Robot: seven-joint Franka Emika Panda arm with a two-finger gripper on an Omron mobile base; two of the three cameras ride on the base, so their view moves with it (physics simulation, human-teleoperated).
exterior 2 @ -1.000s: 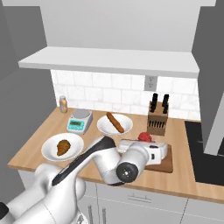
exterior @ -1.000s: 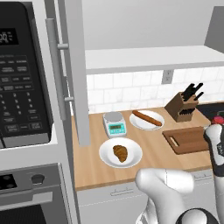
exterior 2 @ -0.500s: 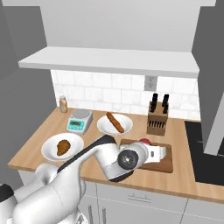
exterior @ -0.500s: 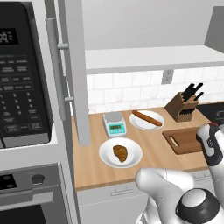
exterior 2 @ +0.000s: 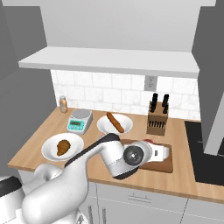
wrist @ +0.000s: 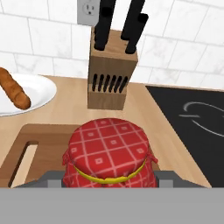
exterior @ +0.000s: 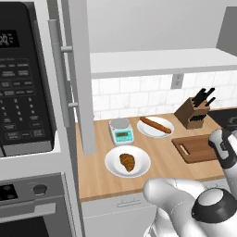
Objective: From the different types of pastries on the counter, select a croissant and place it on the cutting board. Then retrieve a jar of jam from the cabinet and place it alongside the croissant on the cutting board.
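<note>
The hand [wrist: 109, 177] grips the jar of jam [wrist: 109, 153] directly above the cutting board [wrist: 48, 144], whose slot end points left toward the baguette plate [wrist: 26, 94]. Farther left, the base views show what the hand view misses: the croissant [exterior: 127, 161] sits on its plate [exterior: 111, 167] on the worktop [exterior: 162, 159].

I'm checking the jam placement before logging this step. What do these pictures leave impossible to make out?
- Whether the jam jar rests on the cutting board or hangs above it: its base is cut off at the bottom of the hand view.
- The jar in the right base view: the arm covers nearly all of it.
- The scale reading: too small.
</note>
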